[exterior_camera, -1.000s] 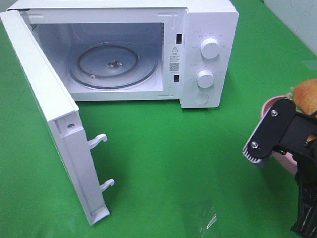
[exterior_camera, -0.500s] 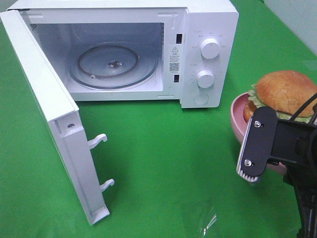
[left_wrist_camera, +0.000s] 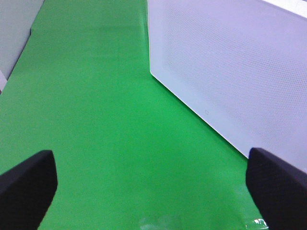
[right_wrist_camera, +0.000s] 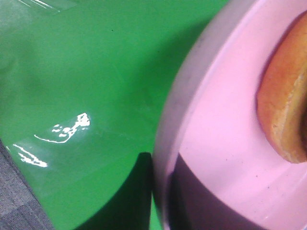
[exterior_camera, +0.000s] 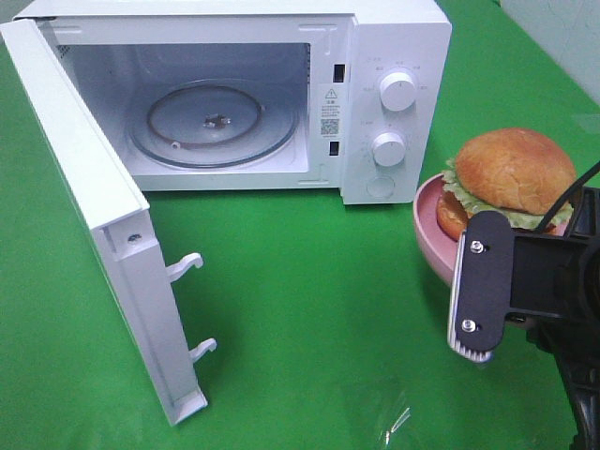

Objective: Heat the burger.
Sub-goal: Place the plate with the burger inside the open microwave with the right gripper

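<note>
My right gripper [exterior_camera: 478, 286] clamps the plate [exterior_camera: 428, 225] by its rim, burger [exterior_camera: 511, 173] just beyond it. The microwave [exterior_camera: 394, 37] to its left stands open, unloaded; loading and heating remain. Meanwhile my left gripper [left_wrist_camera: 153, 191] gapes empty.

The right end effector [exterior_camera: 480, 286] shows a flat matte-black plate with rounded corners, fixed by two bright silver screws [exterior_camera: 476, 247] and edged with a ribbed pale-grey strip [exterior_camera: 469, 349]; a thin black cable [exterior_camera: 579, 183] curves beside its boxy black housing [exterior_camera: 548, 277]. The left end effector [left_wrist_camera: 152, 188] has two blunt, rounded matte-black fingers [left_wrist_camera: 26, 184].
</note>
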Available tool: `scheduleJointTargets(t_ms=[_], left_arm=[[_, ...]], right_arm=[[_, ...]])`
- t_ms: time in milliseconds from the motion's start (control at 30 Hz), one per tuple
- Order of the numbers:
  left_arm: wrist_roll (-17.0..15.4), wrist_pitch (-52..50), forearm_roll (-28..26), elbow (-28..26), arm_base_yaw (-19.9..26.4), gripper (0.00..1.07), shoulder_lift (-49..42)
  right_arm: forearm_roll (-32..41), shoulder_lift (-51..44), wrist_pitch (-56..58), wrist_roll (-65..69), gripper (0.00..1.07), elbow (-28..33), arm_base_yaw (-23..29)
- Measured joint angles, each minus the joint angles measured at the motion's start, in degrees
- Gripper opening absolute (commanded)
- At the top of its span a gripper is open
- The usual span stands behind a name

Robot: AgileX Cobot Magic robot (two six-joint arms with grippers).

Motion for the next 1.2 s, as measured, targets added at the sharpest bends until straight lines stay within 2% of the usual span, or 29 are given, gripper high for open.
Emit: scheduleJointTargets(t_ms=[300,1200], left_arm=[[0.0,0.0,0.0,0.0,0.0,1.02,0.0],[0.0,0.0,0.0,0.0,0.0,1.02,0.0]], right_arm=[[-0.5,0.0,-3.2,-9.7,0.00,0.1,0.0],[-1.5,0.0,-14.0,-28.0,0.00,0.2,0.0]])
